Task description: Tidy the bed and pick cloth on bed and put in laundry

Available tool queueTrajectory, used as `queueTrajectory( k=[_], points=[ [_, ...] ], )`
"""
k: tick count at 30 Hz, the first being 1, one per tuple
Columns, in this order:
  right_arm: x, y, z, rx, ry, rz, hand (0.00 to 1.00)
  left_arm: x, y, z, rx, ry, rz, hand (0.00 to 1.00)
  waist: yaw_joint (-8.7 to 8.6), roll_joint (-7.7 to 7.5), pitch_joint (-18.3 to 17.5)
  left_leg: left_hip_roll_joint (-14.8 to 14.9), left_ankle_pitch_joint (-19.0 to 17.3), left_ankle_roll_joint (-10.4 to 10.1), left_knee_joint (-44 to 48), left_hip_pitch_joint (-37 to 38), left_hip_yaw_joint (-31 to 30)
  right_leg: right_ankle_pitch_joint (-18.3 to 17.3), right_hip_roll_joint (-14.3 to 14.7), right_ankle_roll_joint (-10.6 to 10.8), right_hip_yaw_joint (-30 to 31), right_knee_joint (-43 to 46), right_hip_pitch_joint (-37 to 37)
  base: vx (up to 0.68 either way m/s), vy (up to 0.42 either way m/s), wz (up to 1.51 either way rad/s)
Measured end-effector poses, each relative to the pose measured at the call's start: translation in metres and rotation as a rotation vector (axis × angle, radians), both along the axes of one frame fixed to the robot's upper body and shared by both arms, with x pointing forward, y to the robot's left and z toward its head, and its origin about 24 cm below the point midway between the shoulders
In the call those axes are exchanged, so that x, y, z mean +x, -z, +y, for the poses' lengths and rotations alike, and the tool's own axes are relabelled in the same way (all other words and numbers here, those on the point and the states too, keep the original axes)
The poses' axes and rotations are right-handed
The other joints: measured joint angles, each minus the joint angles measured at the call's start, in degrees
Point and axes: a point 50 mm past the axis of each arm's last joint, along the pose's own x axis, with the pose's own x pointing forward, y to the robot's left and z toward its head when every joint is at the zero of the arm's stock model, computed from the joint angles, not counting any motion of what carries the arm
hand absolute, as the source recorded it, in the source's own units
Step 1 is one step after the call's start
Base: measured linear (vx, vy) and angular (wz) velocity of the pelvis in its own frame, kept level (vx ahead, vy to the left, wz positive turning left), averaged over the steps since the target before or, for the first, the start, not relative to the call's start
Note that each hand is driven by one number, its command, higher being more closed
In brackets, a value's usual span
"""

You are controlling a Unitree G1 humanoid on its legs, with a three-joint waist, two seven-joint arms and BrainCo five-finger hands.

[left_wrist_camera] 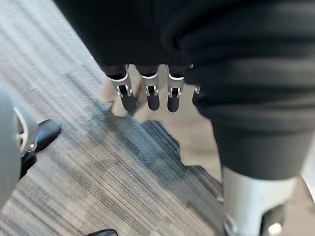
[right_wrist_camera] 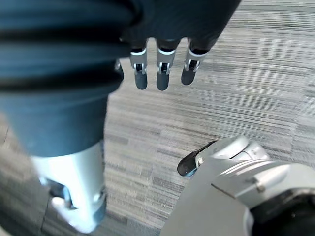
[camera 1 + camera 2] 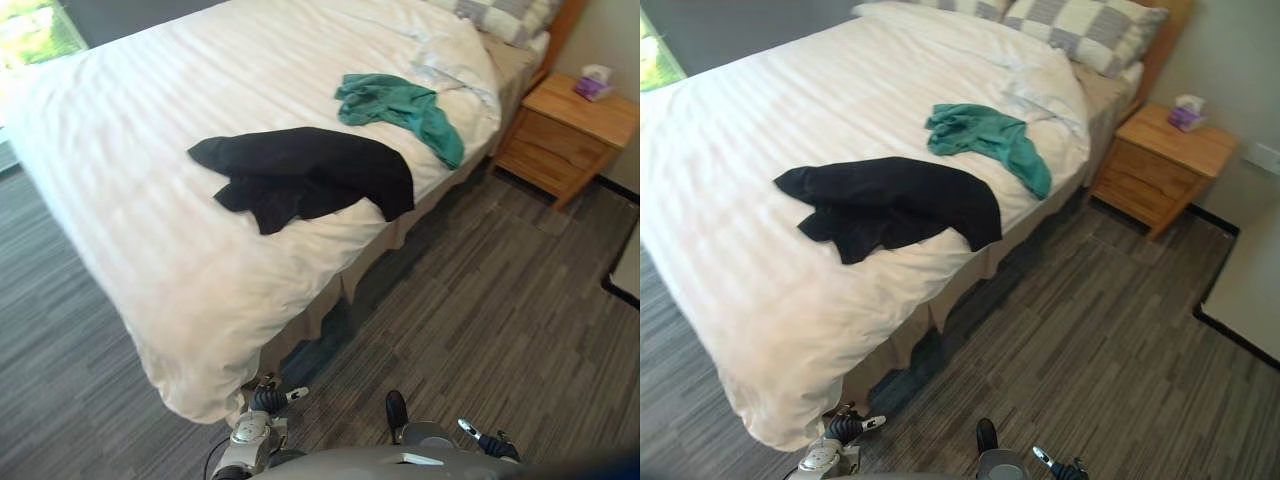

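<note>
Bed (image 3: 150, 220): ahead of both hands, under a white striped duvet; its near corner hangs over just ahead of the left hand.
Floor (image 3: 480, 300): grey streaked carpet, below both hands and running along the bed's side ahead of the right hand.
Black cloth (image 3: 305, 175): spread flat on the duvet, well ahead of the left hand and above it, close to the bed's edge on the right hand's side.
Teal cloth (image 3: 400, 105): crumpled on the duvet, beyond the black cloth and apart from it, one end trailing to the bed's edge.
Pillows (image 3: 1090, 30): checked grey and white, at the headboard end, farthest from both hands.
Bed skirt (image 3: 330, 300): tan, hanging under the duvet; with the duvet corner it stands between the left hand and the cloths.
Nightstand (image 3: 565, 125): wooden, beside the head of the bed, far ahead of the right hand and off to its outer side.
Pale wall (image 3: 1250, 290): with a dark baseboard, rising from the floor outward of the right hand.
Tissue box (image 3: 595, 82): purple, on the nightstand.
Left hand (image 1: 153, 98): low over the carpet, fingers straight and hanging, holding nothing.
Right hand (image 2: 162, 78): low over the carpet, fingers straight, holding nothing.
</note>
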Motion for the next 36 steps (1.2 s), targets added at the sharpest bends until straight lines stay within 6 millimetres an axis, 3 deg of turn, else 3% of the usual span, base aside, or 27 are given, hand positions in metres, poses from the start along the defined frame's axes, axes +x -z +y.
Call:
queueTrajectory(
  k=[1, 2, 3, 4, 5, 6, 7, 8, 10, 12, 17, 18, 19, 20, 21, 22, 23, 24, 25, 26, 28, 33, 34, 36],
  points=[
    [0.0, 0.001, 0.001, 0.0, -0.018, 0.008, 0.0, -0.002, 0.001, -0.003, -0.012, -0.016, 0.002, 0.0, 0.44, -0.5, 0.5, -2.1, -3.1, 3.4, 4.9, -3.1, -12.8, -0.8, 0.0, -0.1, 4.1, 0.6, -1.1, -0.07, 0.054, -1.19],
    [0.004, 0.0, -0.002, -0.008, -0.035, 0.008, 0.0, -0.004, 0.001, -0.007, -0.019, -0.027, 0.002, 0.0, 0.69, -0.11, 0.7, -5.0, -5.6, 3.6, 5.3, -3.8, -20.8, -0.9, 0.1, -0.3, 6.5, 0.4, -1.4, -0.09, 0.182, -1.75],
    [0.007, 0.0, -0.006, -0.026, -0.061, 0.019, 0.0, -0.002, 0.0, -0.008, -0.018, -0.039, -0.014, 0.0, 1.42, 1.24, 0.9, -10.3, -9.7, 4.0, 4.5, -4.2, -32.1, -1.2, 1.2, -0.9, 10.4, 0.2, -2.5, -0.07, 0.204, -1.81],
    [0.009, -0.002, -0.01, -0.046, -0.081, 0.02, 0.0, -0.002, 0.0, -0.008, -0.017, -0.043, -0.014, 0.0, 1.6, 2.4, 1.0, -12.6, -11.4, 4.9, 1.8, -3.9, -36.2, -1.2, 2.8, -0.9, 12.0, 0.1, -3.3, -0.11, 0.243, -2.11],
    [0.01, -0.005, -0.02, -0.079, -0.1, 0.019, 0.0, -0.004, 0.001, -0.011, -0.033, -0.062, -0.012, 0.0, 1.19, 4.8, 0.8, -11.2, -16.5, 6.5, -2.3, -3.2, -36.6, -1.2, 5.7, -1.0, 11.2, -0.1, -4.4, -0.11, 0.168, -1.62],
    [0.011, -0.003, -0.017, -0.071, -0.097, 0.026, 0.0, -0.007, 0.003, -0.008, -0.027, -0.072, 0.002, 0.0, 1.65, 5.38, 1.1, -10.3, -16.7, 6.4, -2.0, -2.8, -33.6, -0.7, 6.0, -0.6, 10.5, 2.6, -5.7, -0.11, 0.135, -1.4],
    [0.007, -0.003, -0.017, -0.074, -0.109, 0.043, 0.0, -0.006, 0.002, -0.005, -0.02, -0.083, 0.0, 0.0, 1.07, 4.46, 0.9, -10.0, -16.6, 6.2, -2.5, -2.2, -30.9, -1.3, 6.9, -1.1, 7.6, 11.7, -9.3, 0.0, 0.069, -1.03],
    [0.001, -0.002, -0.016, -0.073, -0.111, 0.059, 0.0, -0.007, 0.002, -0.002, -0.013, -0.079, 0.005, 0.0, 1.0, 3.48, 1.0, -10.5, -16.3, 5.7, -3.8, -0.6, -29.4, -2.9, 6.7, -1.0, 6.3, 12.4, -9.5, 0.07, 0.063, -1.02],
    [-0.014, 0.0, -0.015, -0.072, -0.113, 0.095, 0.0, -0.015, 0.006, -0.005, -0.015, -0.063, 0.043, 0.0, 0.38, 3.27, 0.1, -10.6, -14.5, 4.8, -7.5, 1.0, -27.7, -0.8, 6.9, -0.5, 7.6, 7.8, -8.4, 0.1, 0.056, -0.63],
    [-0.019, 0.001, -0.011, -0.06, -0.107, 0.106, 0.0, -0.01, 0.006, -0.009, -0.009, -0.02, 0.047, 0.0, -0.38, 3.01, 0.2, -11.6, -11.9, 4.0, -11.3, 2.3, -26.5, 1.0, 6.9, 0.2, 9.3, 6.2, -9.1, 0.12, 0.041, -0.38],
    [-0.009, 0.001, -0.006, -0.057, -0.123, 0.077, 0.0, -0.003, 0.005, -0.01, -0.015, -0.033, 0.03, 0.0, -0.53, 2.14, 0.7, -13.1, -10.7, 4.3, -11.2, 3.3, -22.1, 3.2, 7.3, 0.8, 14.5, 4.0, -8.9, 0.06, 0.034, -0.58],
    [-0.005, 0.0, -0.004, -0.062, -0.135, 0.07, 0.0, -0.003, 0.004, -0.008, -0.02, -0.063, 0.026, 0.0, -0.02, 1.37, 1.3, -13.3, -10.7, 4.3, -10.6, 3.4, -20.0, 3.8, 7.7, 0.9, 15.3, 3.6, -9.0, -0.07, -0.005, -0.61],
    [-0.001, 0.0, -0.001, -0.06, -0.14, 0.06, 0.0, -0.002, 0.004, -0.006, -0.022, -0.08, 0.02, 0.0, 0.42, 0.41, 1.8, -13.0, -10.7, 4.3, -10.0, 3.3, -17.7, 2.7, 7.3, -0.8, 13.4, 3.2, -9.4, -0.14, -0.034, -0.81],
    [0.009, -0.002, 0.001, -0.076, -0.141, 0.037, 0.0, 0.0, 0.002, -0.004, -0.027, -0.122, 0.005, 0.0, 0.64, 0.72, 2.7, -11.5, -10.7, 4.4, -9.7, 2.8, -13.1, -4.0, 4.9, -6.6, -1.4, 6.3, -11.8, -0.14, -0.049, -0.68],
    [0.014, -0.004, -0.001, -0.088, -0.142, 0.026, 0.0, -0.001, 0.002, -0.004, -0.032, -0.138, 0.005, 0.0, 0.74, 1.81, 3.1, -10.3, -10.9, 4.5, -9.8, 2.5, -12.1, -5.0, 4.4, -6.3, -6.4, 11.1, -14.1, -0.07, -0.044, -0.64],
    [0.015, -0.005, -0.003, -0.101, -0.139, 0.023, 0.0, -0.002, 0.002, -0.003, -0.029, -0.147, 0.005, 0.0, 0.81, 1.61, 3.0, -9.6, -11.0, 4.4, -10.3, 2.2, -11.1, -6.8, 2.6, -6.8, -12.0, 22.0, -17.7, 0.09, -0.058, -0.27],
    [0.012, -0.004, 0.0, -0.106, -0.131, 0.031, 0.0, -0.004, 0.003, -0.003, -0.027, -0.152, 0.012, 0.0, 0.55, 0.64, 3.0, -9.8, -11.3, 3.9, -10.5, 3.1, -11.0, -11.7, 0.2, -6.1, -14.9, 33.7, -18.8, 0.13, -0.083, -0.15],
    [0.007, -0.003, 0.004, -0.099, -0.13, 0.046, 0.0, -0.003, 0.002, -0.001, -0.023, -0.157, 0.004, 0.0, 0.85, -0.02, 2.8, -10.2, -11.4, 3.8, -10.3, 3.5, -11.0, -14.5, -0.6, -5.8, -14.6, 36.1, -18.1, 0.14, -0.131, -0.23],
    [0.002, -0.001, 0.009, -0.098, -0.146, 0.063, 0.0, -0.002, 0.0, 0.003, -0.014, -0.166, -0.008, 0.0, 1.24, -1.99, 2.3, -12.1, -11.4, 3.8, -9.5, 4.3, -10.8, -17.3, -0.8, -6.0, -13.3, 35.9, -17.4, 0.07, -0.16, -0.68],
    [0.002, -0.001, 0.006, -0.118, -0.173, 0.067, 0.0, -0.003, 0.001, 0.004, -0.013, -0.179, -0.002, 0.0, 1.73, -1.74, 2.1, -12.0, -11.3, 4.0, -8.0, 4.0, -10.7, -18.8, 0.2, -4.9, -11.2, 31.9, -15.1, 0.06, -0.149, -0.82],
    [0.0, -0.001, 0.002, -0.133, -0.18, 0.079, 0.0, -0.005, 0.003, -0.001, -0.017, -0.18, 0.014, 0.0, 1.58, -0.28, 2.0, -10.9, -10.5, 5.1, -5.8, 2.9, -11.2, -17.1, 1.6, -4.3, -10.2, 26.8, -13.5, 0.03, -0.102, -0.59],
    [-0.019, 0.005, 0.002, -0.1, -0.156, 0.162, 0.0, -0.004, 0.003, -0.001, -0.008, -0.146, 0.018, 0.0, 1.87, -0.7, 1.6, -12.0, -9.0, 4.8, -10.8, 0.1, -15.8, -10.1, 3.7, -3.6, -7.4, 13.0, -6.5, 0.02, -0.067, -0.27],
    [-0.014, 0.007, 0.004, -0.036, -0.153, 0.149, 0.0, -0.026, 0.011, 0.01, 0.022, -0.118, 0.114, 0.0, 1.82, -0.7, -0.7, -12.9, -8.5, 4.5, -11.8, 2.0, -17.5, -2.0, 3.8, -2.3, -5.5, -2.4, 2.1, 0.0, 0.0, -0.07],
    [-0.014, 0.007, 0.004, -0.036, -0.153, 0.149, 0.0, -0.026, 0.011, 0.01, 0.022, -0.118, 0.114, 0.0, 1.82, -0.7, -0.7, -12.9, -8.5, 4.5, -11.8, 2.0, -17.5, -2.0, 3.8, -2.3, -5.5, -2.4, 2.1, 0.0, 0.0, 0.0]
  ],
)
